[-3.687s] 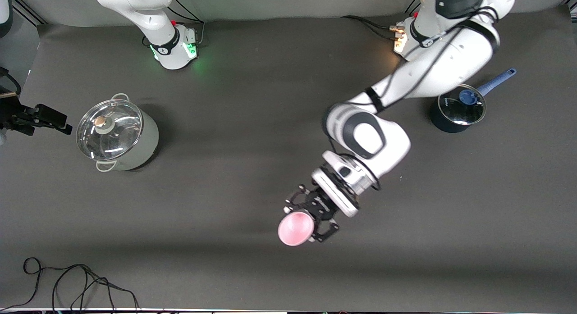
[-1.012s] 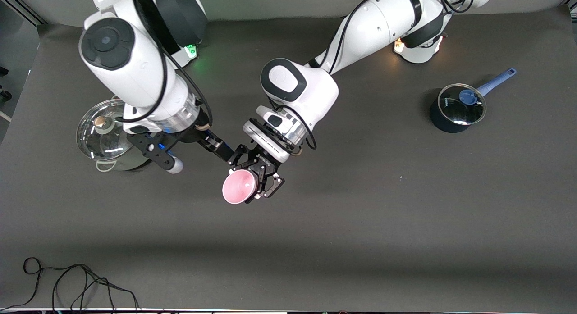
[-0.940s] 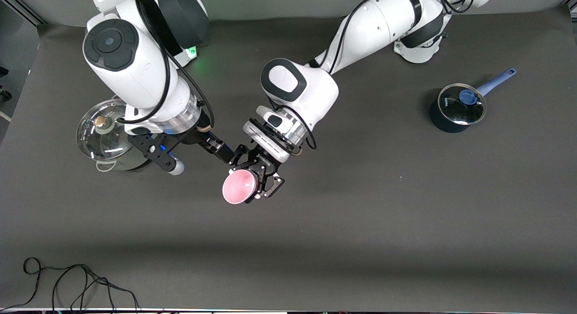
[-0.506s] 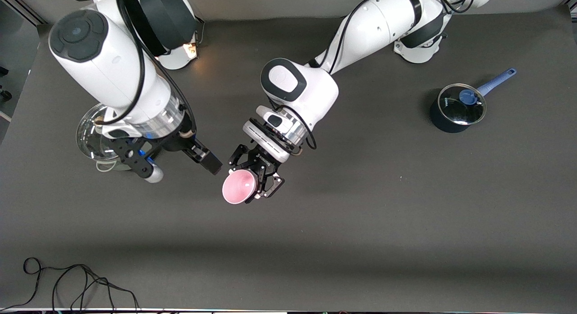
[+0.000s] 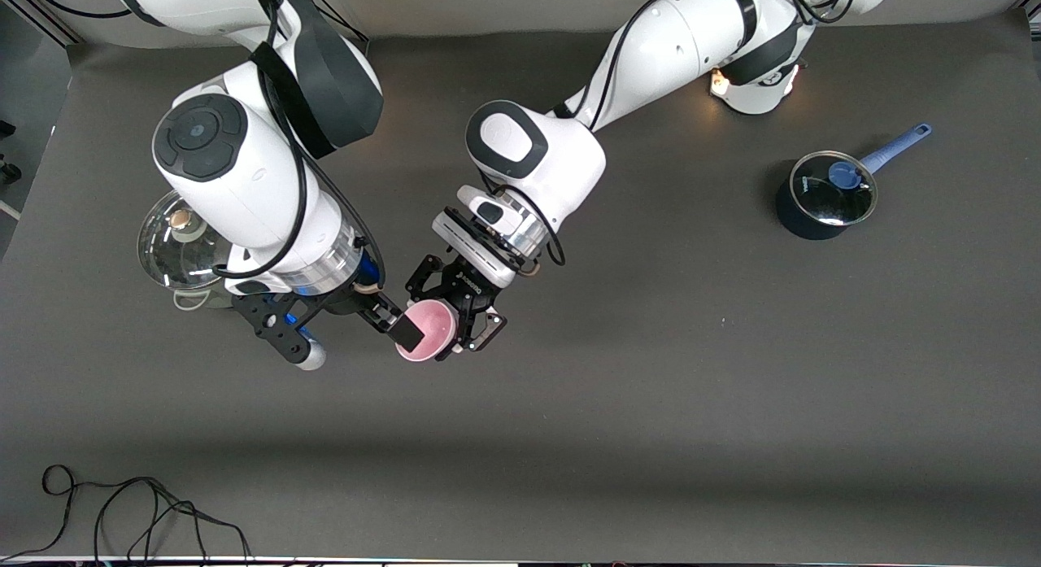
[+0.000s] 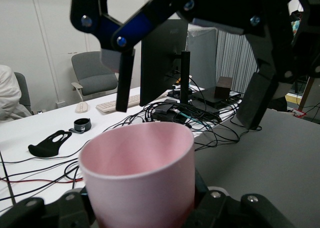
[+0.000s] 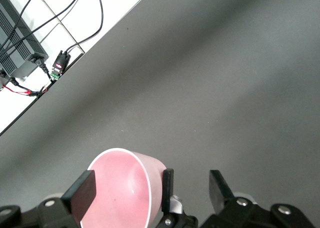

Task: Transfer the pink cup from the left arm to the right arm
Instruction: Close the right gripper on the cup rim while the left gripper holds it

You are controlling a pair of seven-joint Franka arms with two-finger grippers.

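On the dark table [image 5: 691, 404], a cream-white pot [image 5: 183, 254] with a glass lid [image 5: 175, 246] stands toward the right arm's end, partly hidden under the right arm [image 5: 244, 185]. A small dark saucepan [image 5: 821, 201] with a blue handle [image 5: 899, 144] and a glass lid stands toward the left arm's end, at about 2 o'clock from the cup. A black cable [image 5: 122, 510] lies looped near the table edge closest to the front camera. What either pot holds cannot be told.

The pink cup [image 5: 427, 331] is up in the air over the middle of the table, mouth toward the front camera, and looks empty [image 6: 137, 173]. The left gripper [image 5: 455, 307] is closed around the cup's lower body, its black linked fingers [image 6: 220, 208] hugging both sides.

The right gripper [image 5: 398, 327] reaches in from about 9 o'clock of the cup. In the right wrist view its flat fingers [image 7: 80, 193] are spread apart, one inside the cup [image 7: 122, 188] and one just outside its rim. Whether they touch the wall cannot be told.
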